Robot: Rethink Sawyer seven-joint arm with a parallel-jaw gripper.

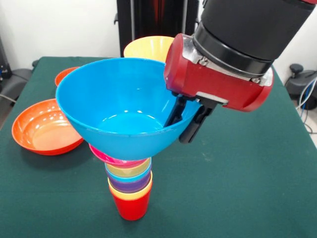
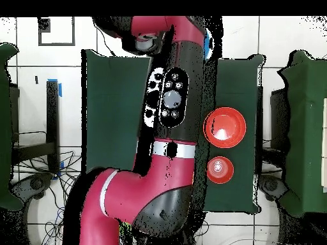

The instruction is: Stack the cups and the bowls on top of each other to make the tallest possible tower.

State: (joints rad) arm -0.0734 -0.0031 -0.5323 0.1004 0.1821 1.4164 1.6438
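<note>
Blue bowl [image 1: 116, 101], red cup [image 1: 131, 206]

The tower [image 1: 130, 186] stands upright near the table's [image 1: 237, 188] front edge in the front view: a red cup [image 1: 131, 206] at the base, then yellow, purple, blue and pale yellow cups nested above, and a pink bowl [image 1: 111, 157], with a large blue bowl [image 1: 121, 106] held above by the gripper, tilted slightly; a wide orange bowl [image 1: 45, 128] sits by the left edge; a small orange bowl [image 1: 65, 75] lies behind it; a yellow bowl [image 1: 148, 48] sits near the far edge.
</note>
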